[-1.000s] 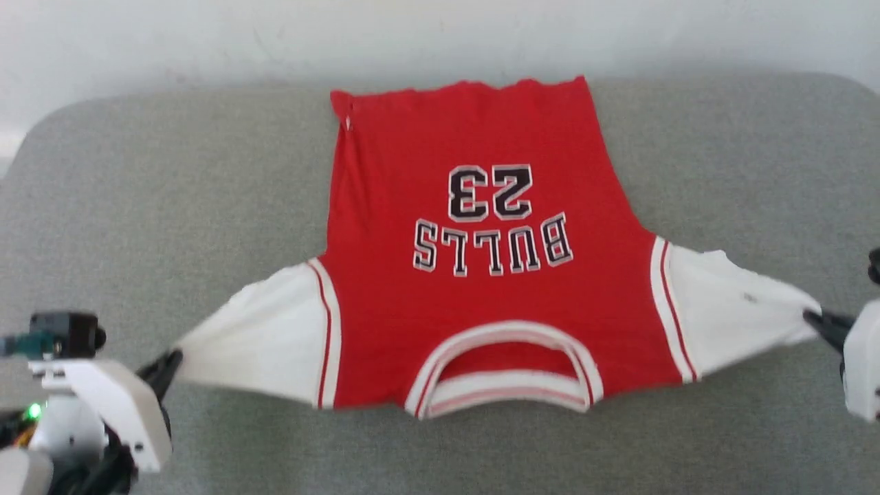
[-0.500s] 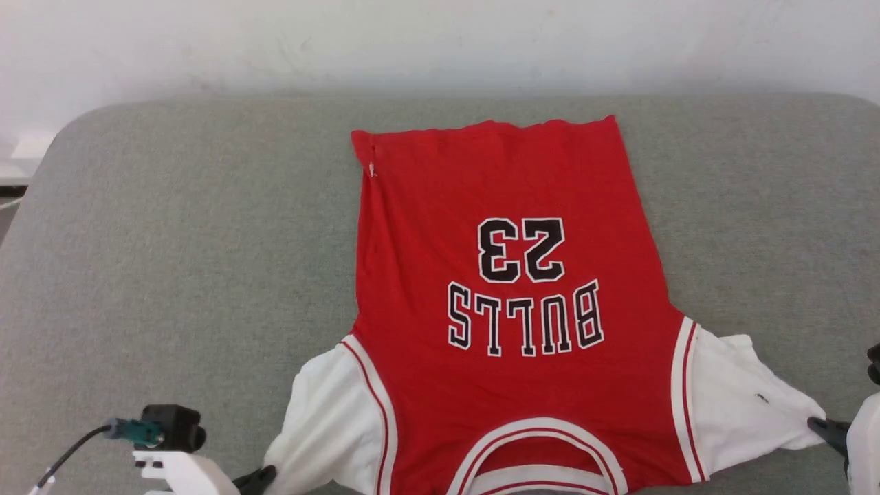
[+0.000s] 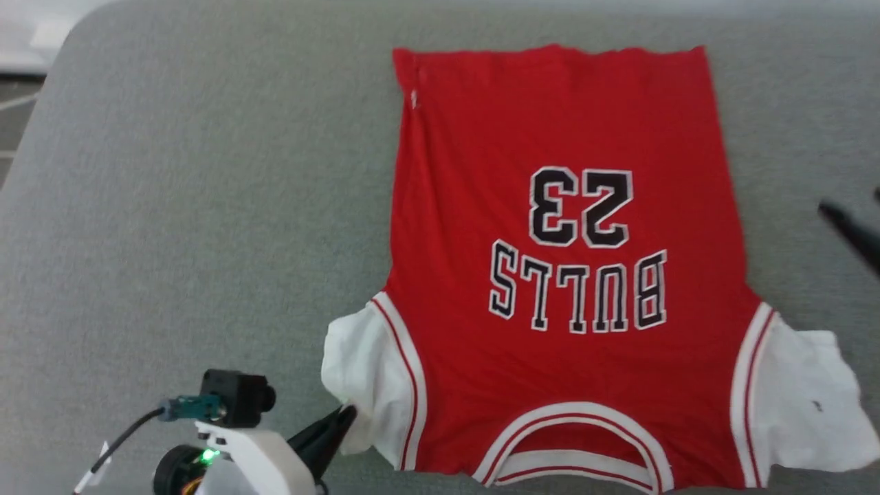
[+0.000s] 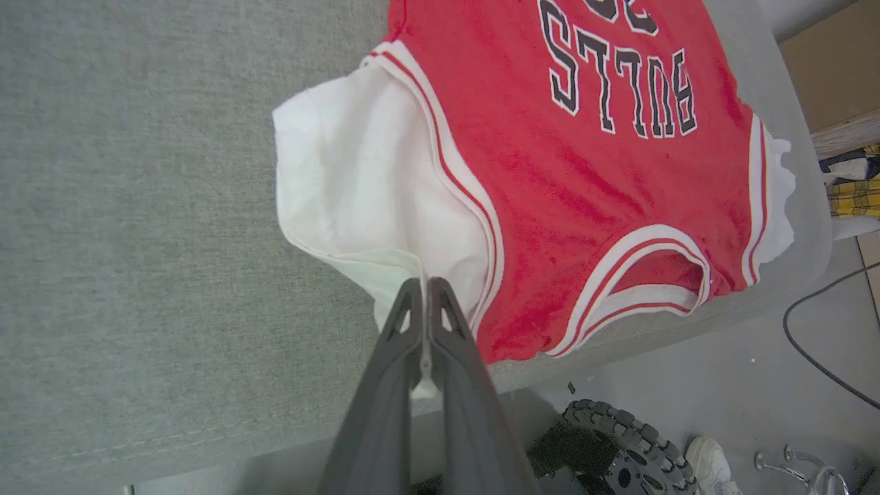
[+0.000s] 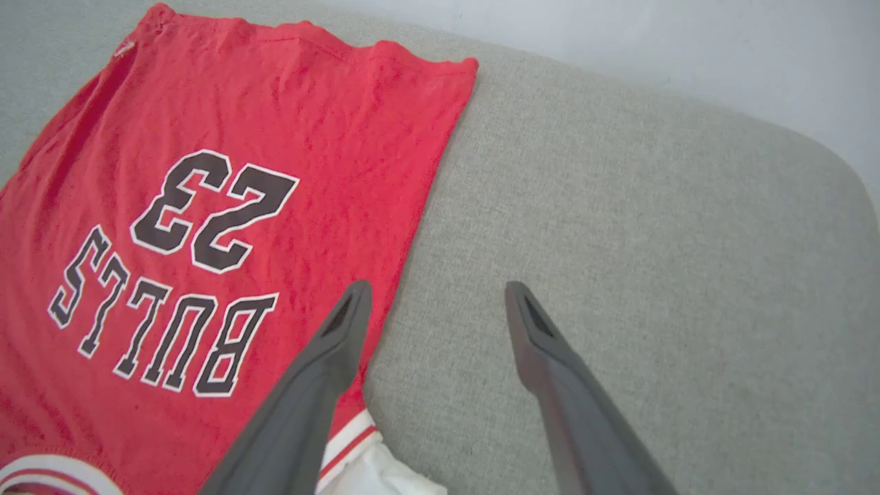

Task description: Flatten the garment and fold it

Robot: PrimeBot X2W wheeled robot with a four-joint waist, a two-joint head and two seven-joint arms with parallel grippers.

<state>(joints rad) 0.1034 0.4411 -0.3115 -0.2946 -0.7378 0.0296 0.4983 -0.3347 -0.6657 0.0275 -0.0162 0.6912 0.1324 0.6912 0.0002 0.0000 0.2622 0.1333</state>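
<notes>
Here, left claw (image 4: pixel 426 283) pinches the garment (image 3: pixel 564 117) — right claw (image 5: pixel 438 289) gapes empty.

Left wrist view crops garment (image 4: pixel 584 172) at mid-chest; right claw (image 3: pixel 850 201) blurred, cropped.

Bright, even light leaves only faint shadows under the garment (image 3: pixel 564 124); head view soft, wrist views bend at edges.

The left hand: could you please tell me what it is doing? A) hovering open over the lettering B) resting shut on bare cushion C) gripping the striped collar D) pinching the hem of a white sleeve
D: the left wrist view shows the left hand closed on the hem of the garment at its white sleeve.
</notes>
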